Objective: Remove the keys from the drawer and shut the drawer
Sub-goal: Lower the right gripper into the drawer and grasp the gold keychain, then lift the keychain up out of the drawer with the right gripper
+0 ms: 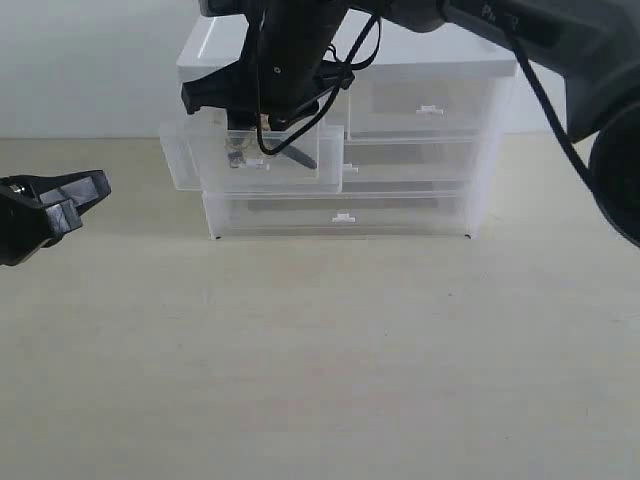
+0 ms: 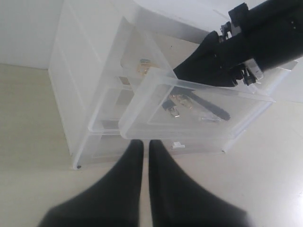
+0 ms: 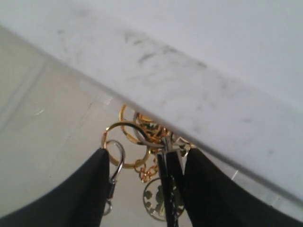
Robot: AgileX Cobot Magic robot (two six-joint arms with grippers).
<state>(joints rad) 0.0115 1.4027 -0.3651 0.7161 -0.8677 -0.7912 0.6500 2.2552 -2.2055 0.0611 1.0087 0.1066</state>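
Observation:
The left half-width drawer stands pulled out of the white chest. Inside it lie the keys, gold rings with a round charm and a black strap. My right gripper reaches across from above into the drawer. It is open, with its two black fingers either side of the rings and the strap close against one finger. My left gripper hovers over the table left of the chest, shut and empty.
Below the half-width drawers are two full-width drawers, the bottom one with a small tab handle. The right half-width drawer is pushed in. Bare tabletop spreads in front of the chest.

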